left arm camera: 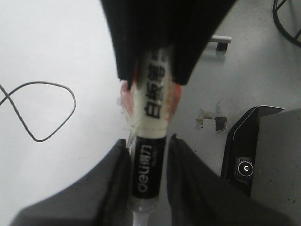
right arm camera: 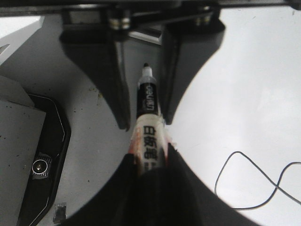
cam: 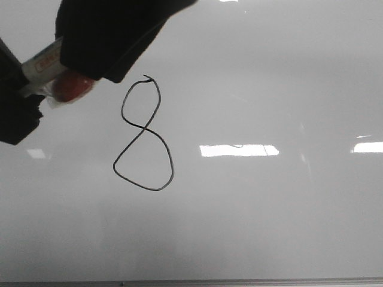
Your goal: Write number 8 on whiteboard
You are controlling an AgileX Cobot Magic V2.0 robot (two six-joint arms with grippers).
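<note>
On the marker point(right arm camera: 148, 117) we read "deli" in white on the black band near its tip. Chinese characters in black run along the white barrel, and they look like 白板笔. In the front view the barrel also carries a red-edged label, which is too blurred to read. A wrap of clear tape holds a round orange-red lump to one side of the barrel's middle.

The right gripper point(right arm camera: 150, 172) is clamped on the barrel at that wrap. The left gripper point(left arm camera: 148, 188) stands with its fingers on either side of the black band. In the right wrist view we see a thin strip of grey on each side of the pen there, so its fingers are apart and not pressing on it.

The number 8 point(cam: 145, 127) is drawn in thin black line left of the whiteboard's point(cam: 269, 78) middle. It lies just below and to the right of both grippers, with nothing covering it. Bright light reflections point(cam: 239, 150) lie to its right.

Beside the board we see a black device point(left arm camera: 244, 169) with a round button, scraps of tape point(left arm camera: 211, 121) and a dark cable point(left arm camera: 288, 26).
</note>
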